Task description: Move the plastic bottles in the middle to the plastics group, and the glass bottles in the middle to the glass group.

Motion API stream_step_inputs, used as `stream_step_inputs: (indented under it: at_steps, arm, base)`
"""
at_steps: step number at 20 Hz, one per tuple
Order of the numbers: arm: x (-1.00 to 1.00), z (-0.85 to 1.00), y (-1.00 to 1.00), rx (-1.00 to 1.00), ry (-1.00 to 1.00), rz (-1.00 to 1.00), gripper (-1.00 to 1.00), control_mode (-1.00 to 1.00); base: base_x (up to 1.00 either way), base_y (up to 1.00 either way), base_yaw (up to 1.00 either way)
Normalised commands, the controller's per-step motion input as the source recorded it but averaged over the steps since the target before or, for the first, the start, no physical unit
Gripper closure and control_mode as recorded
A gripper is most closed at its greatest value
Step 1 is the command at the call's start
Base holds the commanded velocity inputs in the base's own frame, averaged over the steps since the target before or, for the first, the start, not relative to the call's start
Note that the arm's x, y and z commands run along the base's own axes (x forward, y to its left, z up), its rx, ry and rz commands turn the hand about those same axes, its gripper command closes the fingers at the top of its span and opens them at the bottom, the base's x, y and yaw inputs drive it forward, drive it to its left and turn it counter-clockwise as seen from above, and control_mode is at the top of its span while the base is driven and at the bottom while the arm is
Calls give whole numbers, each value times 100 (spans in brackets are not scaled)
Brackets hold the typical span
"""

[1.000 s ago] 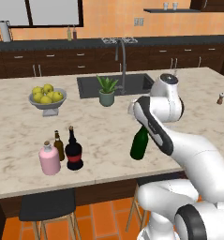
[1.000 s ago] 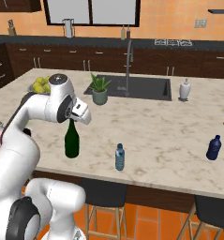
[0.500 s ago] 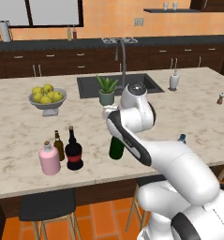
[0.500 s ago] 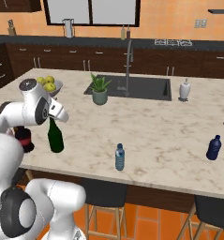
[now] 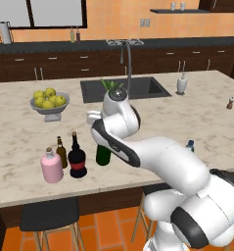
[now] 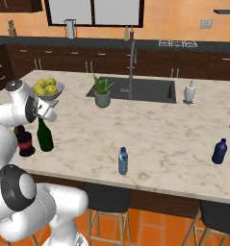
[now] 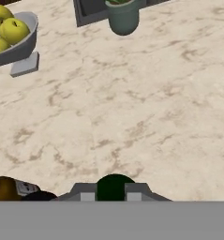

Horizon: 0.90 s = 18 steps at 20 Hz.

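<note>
Dark-green glass marks the wine bottle (image 5: 103, 155), which stands upright on the marble island counter (image 5: 20, 137) with its neck hidden behind the arm (image 5: 138, 147). Going left to right in the left base view, the pink flask (image 5: 51, 165) with its cork comes first, then the small brown beer bottle (image 5: 61, 152) just behind it, then the black bottle (image 5: 77, 157) whose red label band carries no writing that can be read at this size, then the green bottle just beside it. Farther right, the blue cap of the water bottle (image 5: 189, 145) peeks out from behind the arm near the front edge.

From the base at lower right the arm sweeps left across the counter, bends at the elbow above the green bottle and turns its wrist downward. In the right base view the gripper (image 6: 45, 114) sits at the bottle's neck, jaws shut tight on it; the hand view shows the dark-green top (image 7: 114, 186) between the two fingertips (image 7: 85, 192). Whether the bottle's base rests on the counter or hangs just above it is hard to judge.

In the right base view the water bottle (image 6: 122, 161) stands well apart from the hand, mid-counter.
</note>
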Motion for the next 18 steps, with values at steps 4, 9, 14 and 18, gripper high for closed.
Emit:
stream_step_inputs:
  at_steps: [4,9,14,18]
  arm:
    - [21,-16,36,0,0,3,100,-100]
    - [23,-24,13,0,0,3,100,-100]
    - [17,-29,17,0,0,3,100,-100]
    - [17,-32,15,0,0,2,100,-100]
  base:
    - [0,0,0]
    - [0,0,0]
    - [0,0,0]
    - [0,0,0]
